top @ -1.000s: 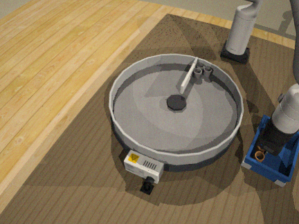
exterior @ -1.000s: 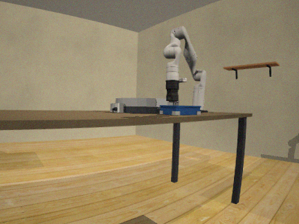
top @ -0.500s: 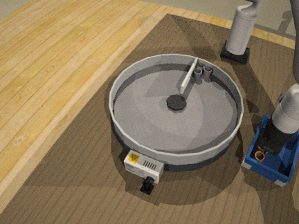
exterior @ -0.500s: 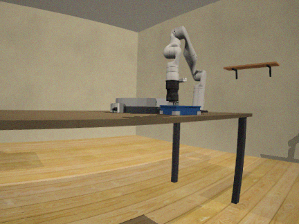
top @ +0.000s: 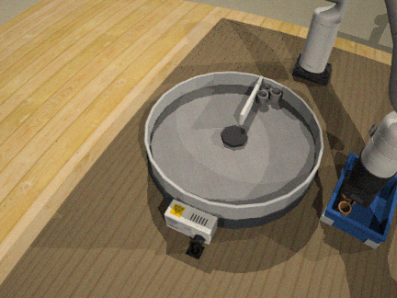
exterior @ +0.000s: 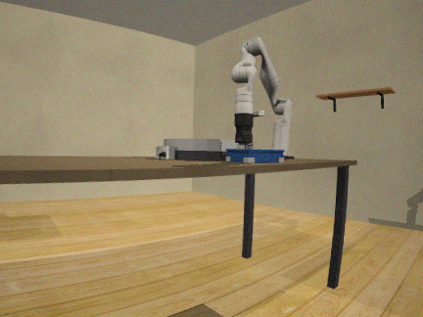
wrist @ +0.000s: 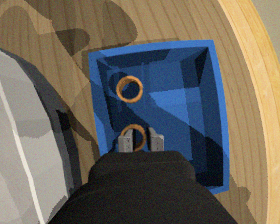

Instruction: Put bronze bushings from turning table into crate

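Plainly, the open gripper (top: 353, 201) (exterior: 246, 147) (wrist: 141, 135) has more room toward one crate (top: 351, 232) (exterior: 266, 156) (wrist: 220, 90) wall than the other.

crate (top: 354, 232) partly hidden under the arm (top: 381, 150) in the top view, second bronze ring (wrist: 139, 127) partly behind a fingertip, gripper tips too small in the exterior view
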`<state>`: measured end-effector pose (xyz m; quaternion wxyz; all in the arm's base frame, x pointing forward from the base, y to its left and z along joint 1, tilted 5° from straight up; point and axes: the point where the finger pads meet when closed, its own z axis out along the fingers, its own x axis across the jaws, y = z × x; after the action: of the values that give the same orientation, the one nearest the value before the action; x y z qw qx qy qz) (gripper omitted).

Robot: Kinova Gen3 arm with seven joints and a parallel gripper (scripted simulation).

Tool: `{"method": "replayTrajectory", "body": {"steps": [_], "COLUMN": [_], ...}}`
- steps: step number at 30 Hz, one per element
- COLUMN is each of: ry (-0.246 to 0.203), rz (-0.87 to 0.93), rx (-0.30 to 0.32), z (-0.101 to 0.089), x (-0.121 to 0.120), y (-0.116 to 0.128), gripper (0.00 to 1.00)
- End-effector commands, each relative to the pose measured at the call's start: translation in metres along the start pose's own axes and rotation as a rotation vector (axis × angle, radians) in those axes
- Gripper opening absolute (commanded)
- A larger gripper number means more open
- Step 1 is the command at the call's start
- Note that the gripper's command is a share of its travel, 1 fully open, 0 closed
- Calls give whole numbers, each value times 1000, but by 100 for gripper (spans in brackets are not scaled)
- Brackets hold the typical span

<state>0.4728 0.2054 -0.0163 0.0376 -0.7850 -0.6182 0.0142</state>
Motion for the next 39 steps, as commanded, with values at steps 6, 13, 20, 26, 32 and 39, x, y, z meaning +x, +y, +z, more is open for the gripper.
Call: {"method": "replayTrajectory", "body": {"steps": [6,13,20,26,32,39], "ry": [1,1,1,1,1,1], "rz": [0,0,0,0,0,0], "rx": [-2,-2,-2,-2,-2,-2], "z": [-1,-6,-7,-7,-13,-13], "x": [0,1,1,1,1,1], "y": [1,1,1,1,1,1], "gripper": [42,42,42,42,42,42]}}
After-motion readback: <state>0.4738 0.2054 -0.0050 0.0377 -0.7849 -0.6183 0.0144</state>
